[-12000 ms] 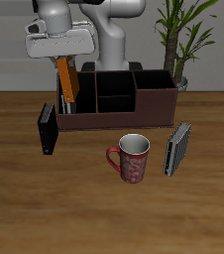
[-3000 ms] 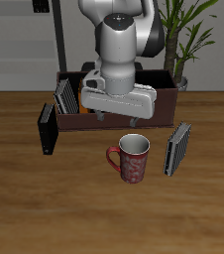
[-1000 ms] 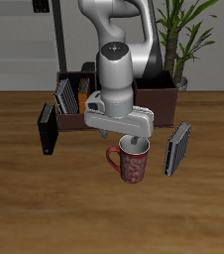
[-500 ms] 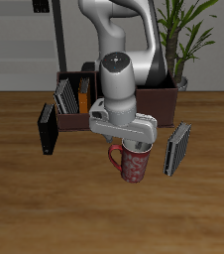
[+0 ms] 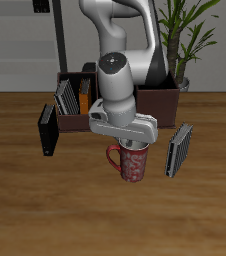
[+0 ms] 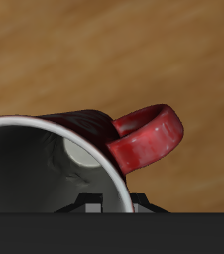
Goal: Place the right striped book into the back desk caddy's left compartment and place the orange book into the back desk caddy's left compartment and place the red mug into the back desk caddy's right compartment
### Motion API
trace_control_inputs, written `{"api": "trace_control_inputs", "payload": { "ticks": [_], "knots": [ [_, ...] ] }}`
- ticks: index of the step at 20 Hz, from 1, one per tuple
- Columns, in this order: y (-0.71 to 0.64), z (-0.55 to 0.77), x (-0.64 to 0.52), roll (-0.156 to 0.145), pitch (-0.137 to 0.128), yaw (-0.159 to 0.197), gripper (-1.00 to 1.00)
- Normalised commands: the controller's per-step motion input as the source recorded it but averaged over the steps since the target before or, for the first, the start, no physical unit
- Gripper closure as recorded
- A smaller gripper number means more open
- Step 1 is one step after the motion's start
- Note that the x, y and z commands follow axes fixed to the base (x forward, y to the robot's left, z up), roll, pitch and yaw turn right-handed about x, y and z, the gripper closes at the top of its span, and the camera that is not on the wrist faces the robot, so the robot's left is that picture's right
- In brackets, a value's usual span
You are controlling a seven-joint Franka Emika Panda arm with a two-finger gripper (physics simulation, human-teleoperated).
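The bench point(image 5: 25, 200) looks like warm brown wood with a fine grain and a matt finish. The red mug point(image 5: 132, 164) has a smooth, faintly glossy glaze, mottled pale over dark red; its inside is plain light grey and its loop handle point(image 6: 147, 135) shines softly. The arm's shell point(image 5: 118, 75) reads as smooth grey and white plastic. The back desk caddy point(image 5: 167, 100) is dull, dark maroon-brown.

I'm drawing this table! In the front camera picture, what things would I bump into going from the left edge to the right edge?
Black book → striped book in the caddy → orange book → red mug under the gripper → pale striped book.
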Motion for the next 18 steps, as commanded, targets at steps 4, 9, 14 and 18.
{"api": "trace_control_inputs", "payload": {
  "ticks": [4, 9, 14, 18],
  "knots": [
    [-0.07, 0.06, -0.09, 0.021, -0.002, 0.004, 1.00],
    [-0.15, 0.15, 0.05, -0.022, -0.003, 0.033, 1.00],
    [-0.33, 0.49, -0.07, -0.043, -0.030, 0.048, 1.00],
    [-0.28, 0.67, -0.19, -0.064, -0.062, 0.061, 1.00]
  ]
}}
